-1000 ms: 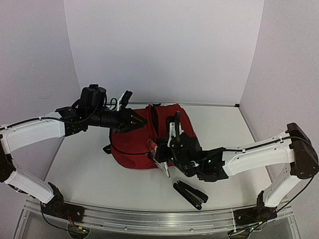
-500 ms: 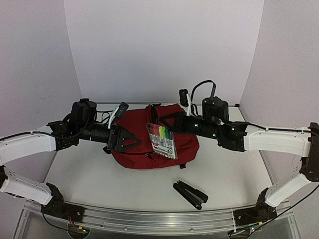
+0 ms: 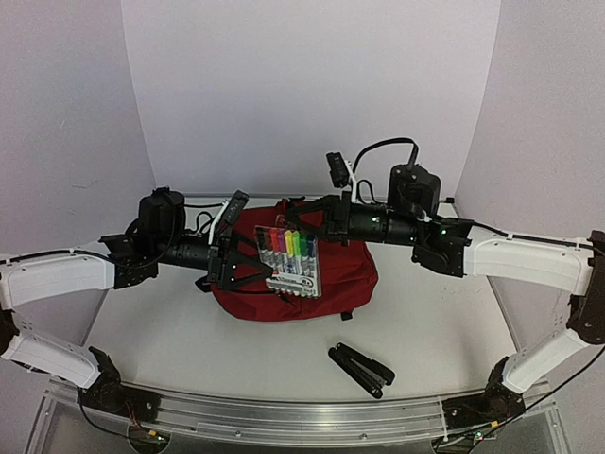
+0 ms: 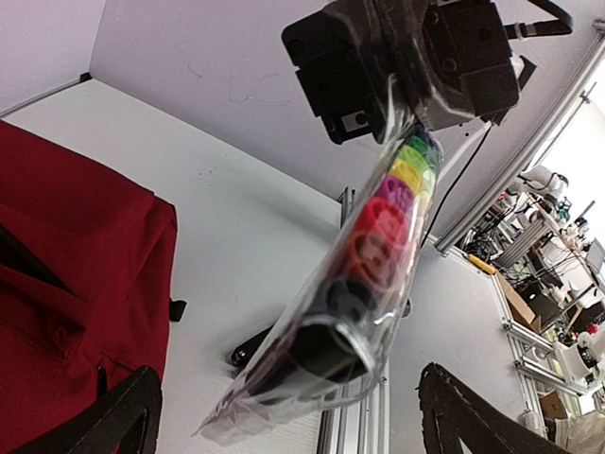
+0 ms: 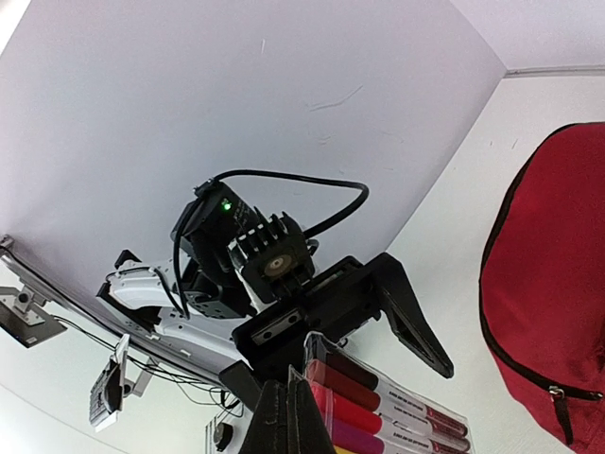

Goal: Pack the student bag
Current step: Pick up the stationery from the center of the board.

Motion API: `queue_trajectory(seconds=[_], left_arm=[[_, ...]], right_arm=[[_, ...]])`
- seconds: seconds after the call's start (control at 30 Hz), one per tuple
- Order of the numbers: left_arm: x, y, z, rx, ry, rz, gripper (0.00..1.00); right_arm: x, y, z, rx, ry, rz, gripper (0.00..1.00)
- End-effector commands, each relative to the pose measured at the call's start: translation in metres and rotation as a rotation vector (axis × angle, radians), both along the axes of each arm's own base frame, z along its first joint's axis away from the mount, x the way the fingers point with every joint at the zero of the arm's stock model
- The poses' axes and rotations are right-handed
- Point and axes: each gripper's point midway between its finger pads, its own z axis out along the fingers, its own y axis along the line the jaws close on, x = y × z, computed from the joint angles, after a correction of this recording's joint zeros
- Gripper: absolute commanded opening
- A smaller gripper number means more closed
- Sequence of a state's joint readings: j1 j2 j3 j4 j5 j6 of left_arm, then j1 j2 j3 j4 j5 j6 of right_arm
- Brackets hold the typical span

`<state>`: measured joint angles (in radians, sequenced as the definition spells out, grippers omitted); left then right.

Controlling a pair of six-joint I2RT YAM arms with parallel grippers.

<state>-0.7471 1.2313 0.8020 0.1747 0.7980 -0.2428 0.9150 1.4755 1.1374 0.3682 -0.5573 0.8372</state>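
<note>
Top view: the right gripper [image 3: 319, 222] is clamped on the top edge of a marker pack [image 3: 291, 257], a clear sleeve with a row of colored markers. The pack hangs down from its fingertips and shows in front of the dark red backpack [image 3: 326, 284]. The left gripper [image 3: 260, 265] comes in from the other side with its jaws spread wide, right by the pack's near edge. The backpack sits on the table [image 3: 435, 303], underneath both sets of fingers. A black folded tool [image 3: 361, 369] lies well apart from both grippers, toward the arm bases.

Left wrist view: the left fingers [image 4: 132, 416] are wide apart with the pack seen edge-on in the gap between them. I can't see either one touching it. The right gripper pinches the far end of the pack. The backpack is off to the side of the fingers and lower.

Right wrist view: the right fingers [image 5: 269, 426] are squeezed together on the plastic edge, red markers just beside them. The open left jaws face them from just beyond the pack, and the backpack is off to one side.
</note>
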Motion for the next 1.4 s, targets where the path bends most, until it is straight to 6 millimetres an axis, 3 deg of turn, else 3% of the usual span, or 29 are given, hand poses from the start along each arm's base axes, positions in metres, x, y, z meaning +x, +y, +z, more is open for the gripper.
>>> queue_trajectory(seconds=[0.0, 0.13, 0.27, 0.37, 0.67, 0.73, 0.87, 0.93, 1.07, 1.17, 1.37], left_arm=[[-0.015, 0.002, 0.031, -0.122, -0.058, -0.070, 0.93], [-0.020, -0.001, 0.043, -0.150, -0.032, -0.113, 0.84], [-0.020, -0.003, 0.039, -0.126, 0.017, -0.127, 0.65], [-0.019, -0.002, 0.030, -0.104, 0.055, -0.113, 0.44], [-0.023, 0.001, 0.023, -0.120, 0.134, -0.102, 0.10], [-0.022, 0.002, 0.024, -0.116, 0.148, -0.093, 0.01], [0.006, 0.005, 0.018, -0.039, 0.185, 0.097, 0.00], [0.020, 0.011, 0.015, 0.004, 0.189, 0.199, 0.00], [0.045, 0.031, 0.018, 0.054, 0.193, 0.367, 0.00], [0.070, 0.056, 0.014, 0.090, 0.241, 0.507, 0.00], [0.114, 0.112, 0.002, 0.019, 0.406, 0.704, 0.00]], right_arm=[[-0.008, 0.006, 0.038, 0.121, -0.006, 0.072, 0.00], [-0.007, 0.007, 0.036, 0.129, 0.021, 0.073, 0.00], [0.000, 0.003, 0.032, 0.127, 0.036, 0.035, 0.00], [0.008, -0.002, 0.027, 0.124, 0.040, -0.002, 0.00], [0.024, -0.009, 0.011, 0.101, 0.051, -0.069, 0.00], [0.027, -0.010, 0.008, 0.091, 0.044, -0.089, 0.08], [0.047, -0.018, -0.011, -0.024, -0.016, -0.217, 0.55], [0.064, -0.027, -0.024, -0.131, -0.067, -0.320, 0.68], [0.096, -0.049, -0.060, -0.371, -0.105, -0.522, 0.77], [0.112, -0.060, -0.081, -0.555, -0.148, -0.645, 0.81], [0.139, -0.052, -0.110, -0.768, -0.212, -0.722, 0.81]])
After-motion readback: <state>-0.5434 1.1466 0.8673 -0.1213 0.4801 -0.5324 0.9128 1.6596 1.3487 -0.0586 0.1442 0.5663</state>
